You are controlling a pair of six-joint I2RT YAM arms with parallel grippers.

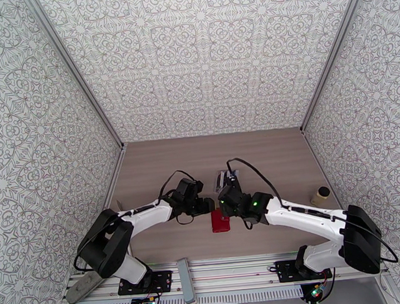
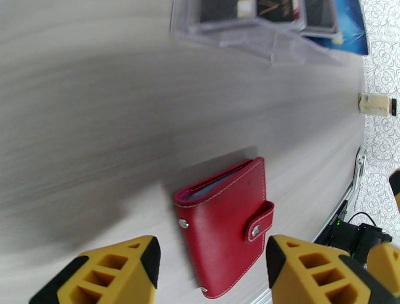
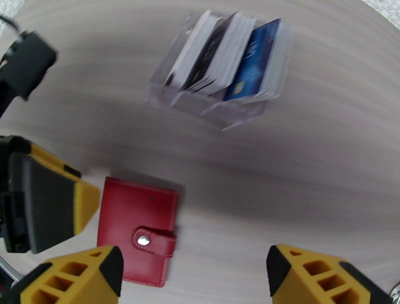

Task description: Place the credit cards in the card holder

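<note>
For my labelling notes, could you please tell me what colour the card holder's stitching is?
White stitching on the red card holder; clearest in left wrist view.

Nothing legible; print on the credit cards (image 3: 225,57) seems too blurred.

Two arms, both bent inward, wrists nearly meeting at centre.
Left arm (image 1: 144,213): forearm angled rightward; left gripper (image 2: 212,267) tipped downward, yellow jaws standing apart. Right arm (image 1: 300,214): forearm angled leftward; right gripper (image 3: 195,275) tipped downward, jaws wide apart.
</note>
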